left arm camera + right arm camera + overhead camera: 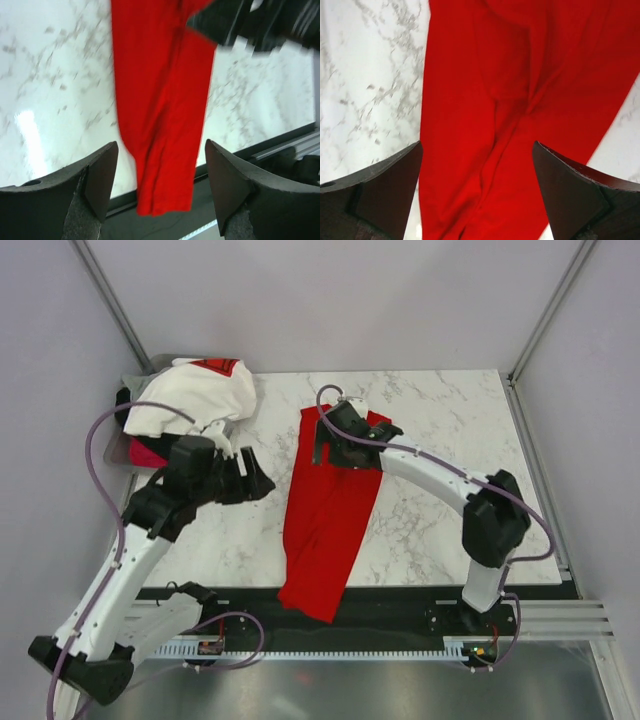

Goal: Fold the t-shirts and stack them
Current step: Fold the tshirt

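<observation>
On the marble table (pixel 440 420), the red shirt (pixel 325 520) lies folded into a long strip, its near end hanging over the edge; I judge the crosswise folds remain. The white shirt (pixel 195 395) tops an unfolded heap at the far-left corner. The left gripper (pixel 160 144) and right gripper (pixel 476 145) are spread wide, empty.

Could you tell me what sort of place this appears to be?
Probably a robotics test cell: a marble-patterned table boxed in by plain grey walls and metal framing, with a red t-shirt laid out.
</observation>
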